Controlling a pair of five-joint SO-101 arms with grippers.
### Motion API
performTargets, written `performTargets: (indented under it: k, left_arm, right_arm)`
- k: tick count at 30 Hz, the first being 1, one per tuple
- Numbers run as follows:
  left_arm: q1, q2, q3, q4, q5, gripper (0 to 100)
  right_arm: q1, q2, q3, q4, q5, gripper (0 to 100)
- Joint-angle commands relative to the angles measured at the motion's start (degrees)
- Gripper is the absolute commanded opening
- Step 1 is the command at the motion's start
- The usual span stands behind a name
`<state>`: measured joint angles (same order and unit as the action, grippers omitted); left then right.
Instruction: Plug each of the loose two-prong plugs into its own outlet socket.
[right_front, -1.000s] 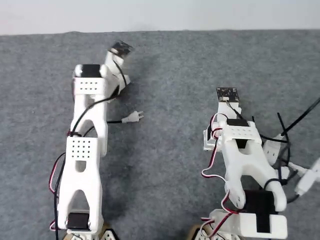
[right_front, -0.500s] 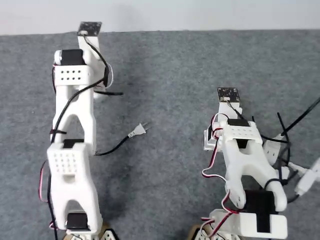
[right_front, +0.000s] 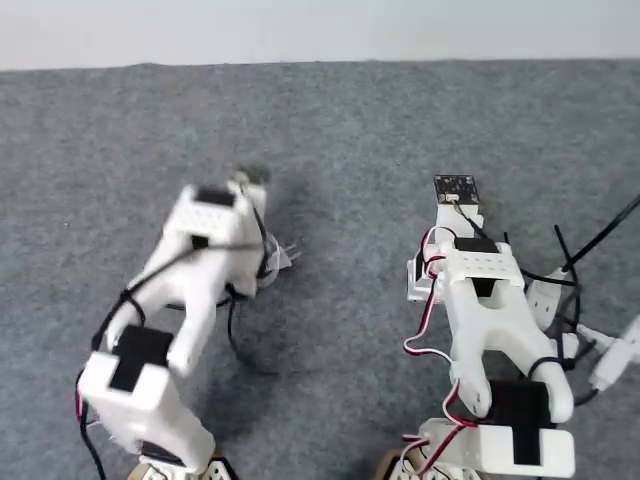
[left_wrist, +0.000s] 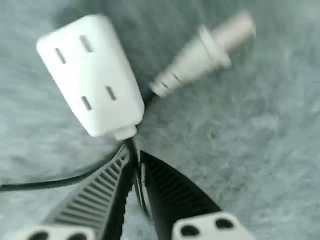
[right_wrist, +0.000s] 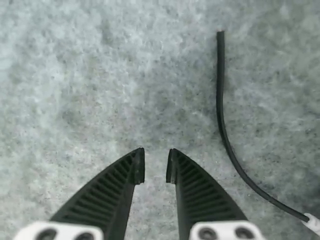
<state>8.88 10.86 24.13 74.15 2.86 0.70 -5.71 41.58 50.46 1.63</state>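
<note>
A white outlet block (left_wrist: 92, 75) with several slots lies on the grey carpet, a black cord (left_wrist: 131, 147) leaving its near end. My left gripper (left_wrist: 134, 156) is shut on that cord just behind the block. A white two-prong plug (left_wrist: 200, 55) lies loose beside the block, prongs pointing away from the gripper. From above, the plug (right_front: 283, 254) peeks out next to the bent left arm (right_front: 200, 260), which covers the block. My right gripper (right_wrist: 155, 165) hovers over bare carpet, fingers a narrow gap apart with nothing between them.
A black cable (right_wrist: 222, 115) curves over the carpet beside the right gripper. More white plugs and black cords (right_front: 600, 355) lie tangled at the right edge by the right arm's base. A slack loop of black cord (right_front: 240, 350) trails near the left arm.
The left arm has swung from the far left back of the table toward the middle and ended up next to the plug. The right arm has not moved.
</note>
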Motion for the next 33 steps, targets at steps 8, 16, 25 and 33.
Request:
performTargets:
  k: [8,16,25,33]
  left_arm:
    - [6.9,-28.7,31.0,-17.7,1.0,5]
    - [6.7,-46.8,36.6,-16.0,0.6,34]
    - [-0.6,-57.7,30.4,-9.1,0.6,25]
    - [-7.4,-43.2,21.8,-11.2,3.1,25]
  right_arm:
    - [-0.2,-0.3,-1.2,-0.4,2.4,7.6]
    - [-0.2,-0.2,-1.2,-0.4,2.4,7.6]
    - [-0.3,-0.2,-1.2,-0.5,2.3,7.4]
    - [-0.3,-0.2,-1.2,-0.4,2.4,7.2]
